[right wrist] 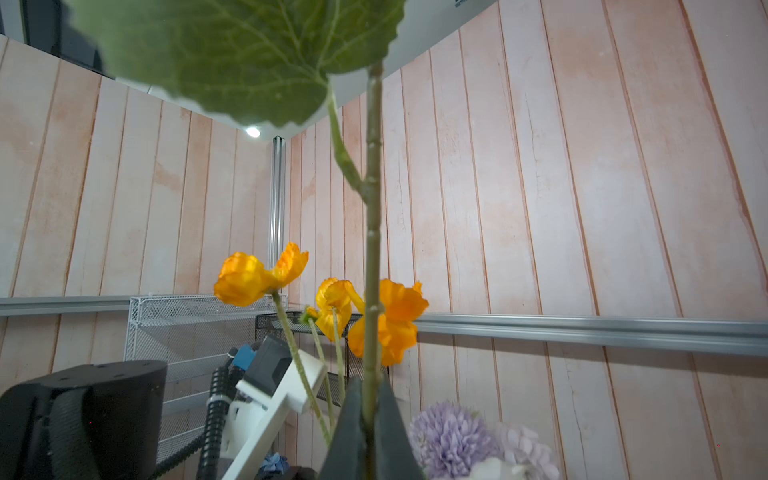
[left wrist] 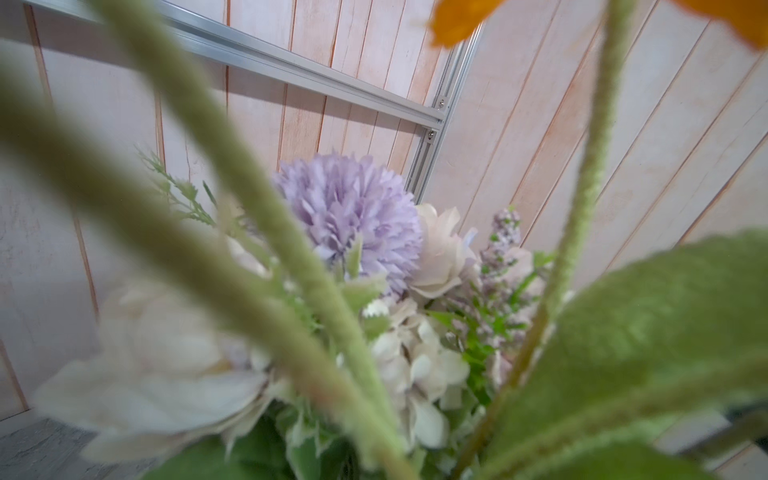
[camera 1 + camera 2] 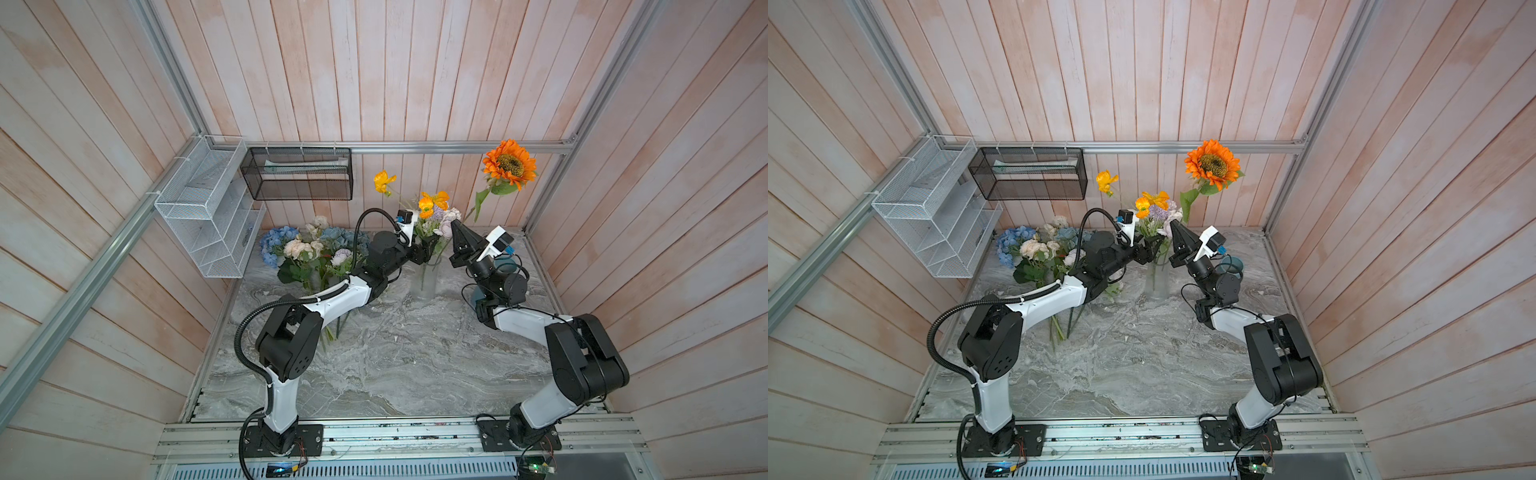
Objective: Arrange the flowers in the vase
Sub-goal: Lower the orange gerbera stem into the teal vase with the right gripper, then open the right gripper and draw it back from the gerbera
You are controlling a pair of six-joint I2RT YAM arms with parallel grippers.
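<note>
Sunflower (image 3: 509,164), knobbly green stem, pinched by right gripper (image 1: 370,395), black wedge fingers (image 1: 392,436); left gripper (image 3: 422,251) at translucent vase (image 3: 424,286), spread indeterminate.

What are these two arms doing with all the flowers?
A two-armed robot is arranging a bouquet in a glass vase. The right pincer is shut on the stem of an orange sunflower, held up beside the vase. The left pincer sits among the stems at the vase's mouth, where orange poppies and a lilac bloom already stand. More flowers lie on the table, back left.
</note>
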